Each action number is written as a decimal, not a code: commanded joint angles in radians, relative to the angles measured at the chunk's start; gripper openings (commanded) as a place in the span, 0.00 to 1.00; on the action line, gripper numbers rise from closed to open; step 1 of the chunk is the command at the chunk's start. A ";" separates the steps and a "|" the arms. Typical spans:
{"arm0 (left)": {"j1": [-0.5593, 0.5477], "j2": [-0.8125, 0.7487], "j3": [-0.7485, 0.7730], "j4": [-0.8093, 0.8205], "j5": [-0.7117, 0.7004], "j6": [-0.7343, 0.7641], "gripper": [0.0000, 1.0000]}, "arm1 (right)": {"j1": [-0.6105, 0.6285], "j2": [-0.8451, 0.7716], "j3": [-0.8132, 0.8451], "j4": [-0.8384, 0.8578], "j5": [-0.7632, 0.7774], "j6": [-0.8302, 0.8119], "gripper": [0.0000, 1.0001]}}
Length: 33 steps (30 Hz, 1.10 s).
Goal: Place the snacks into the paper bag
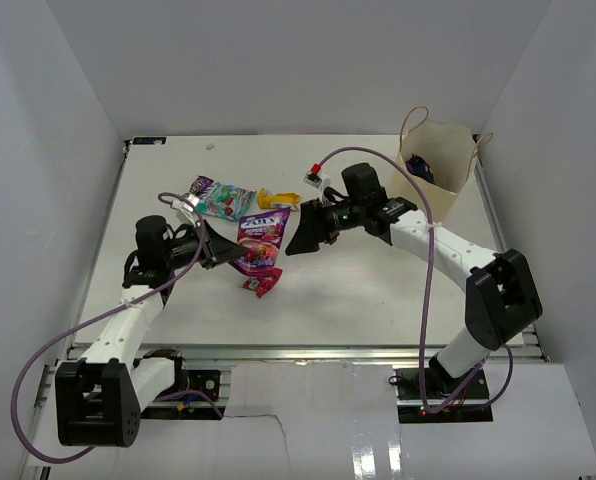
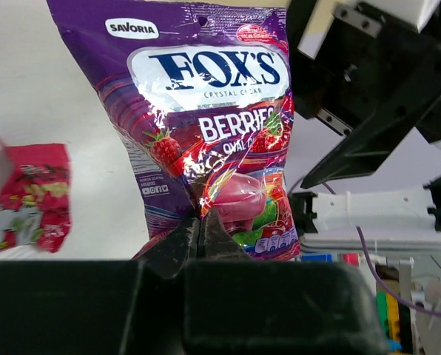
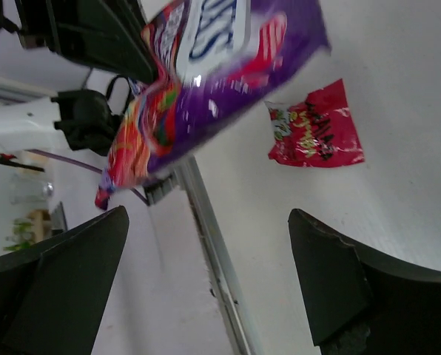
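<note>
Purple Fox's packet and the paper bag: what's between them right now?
In the top view the right gripper and its arm fill that stretch back to the paper bag, jaws open toward the purple Fox's packet, which the left gripper pinches.

Left arm (image 1: 128, 320) rises from its base at the near left, with the wrist turned to the right. Left gripper (image 2: 200, 228) points right, fingers pinched tight on the left side of the purple packet (image 2: 206, 111). Right arm (image 1: 456, 255) goes up from its base at the near right, elbow out to the right, forearm stretched left toward table centre. Right gripper (image 1: 300, 238) faces the left one, jaws spread wide, just beside the packet.
</note>
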 commanded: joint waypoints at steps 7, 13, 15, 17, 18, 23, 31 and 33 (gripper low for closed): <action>-0.184 -0.041 0.006 0.135 0.000 -0.098 0.00 | 0.094 0.037 0.028 0.273 0.028 0.342 1.00; -0.201 -0.038 0.009 0.156 -0.031 -0.113 0.19 | 0.094 0.008 -0.021 0.301 -0.001 0.332 0.17; -0.200 -0.061 0.009 0.155 -0.052 -0.109 0.52 | 0.085 -0.009 -0.023 0.290 -0.017 0.287 0.08; -0.200 -0.082 0.012 0.155 -0.060 -0.086 0.66 | 0.064 -0.050 -0.010 0.258 -0.026 0.222 0.08; -0.201 -0.088 0.015 0.156 -0.060 -0.072 0.67 | 0.044 -0.059 0.000 0.241 -0.029 0.186 0.08; -0.200 -0.134 0.038 0.117 -0.084 0.051 0.75 | -0.071 -0.101 0.179 -0.006 -0.084 -0.243 0.08; -0.203 -0.105 0.050 -0.084 -0.302 0.243 0.93 | -0.375 -0.217 0.517 -0.138 0.265 -0.585 0.08; -0.210 -0.068 0.061 -0.109 -0.366 0.270 0.93 | -0.410 -0.237 0.556 -0.117 0.492 -0.592 0.08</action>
